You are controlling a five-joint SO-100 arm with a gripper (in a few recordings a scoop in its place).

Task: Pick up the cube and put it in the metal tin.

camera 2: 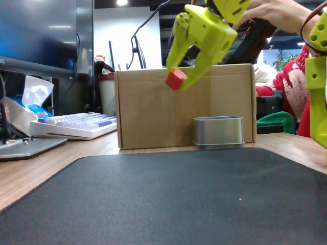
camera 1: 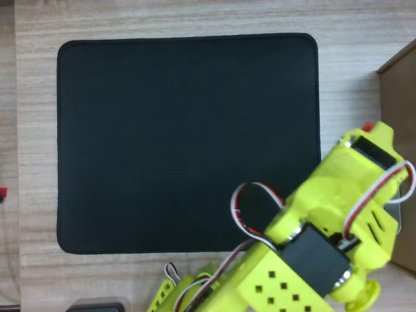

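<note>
- Arm: yellow-green SO-100 arm (camera 1: 325,234); in overhead view it enters from bottom edge and reaches up-right past the mat's right border
- Gripper (camera 2: 180,79): seen in fixed view, high above table, fingers pointing down and slightly left, in front of upper part of cardboard box (camera 2: 153,112)
- Gripper state: fingers closed in on the cube (camera 2: 176,79); cube pinched between the two fingertips, nothing else held
- Cube: small, bright red, tilted in the grip, well clear of table; in fixed view it sits up and to the left of the metal tin (camera 2: 218,132), not over it
- Overhead view: a small red bit shows at approx. the arm's far tip (camera 1: 368,126); cannot tell if this is the cube
- Metal tin: silvery, shallow, rounded corners; stands on wood table (camera 2: 30,173) just beyond far edge of black mat (camera 1: 182,136), directly in front of box's lower right part; inside not visible from this angle
- Black mat: rectangular w/ rounded corners, covers most of table in overhead view; no objects on its visible surface
- Bkgd, fixed view: keyboard (camera 2: 71,125) at left of box, monitor (camera 2: 41,35) above it, a person's hand (camera 2: 278,13) at top right
</note>
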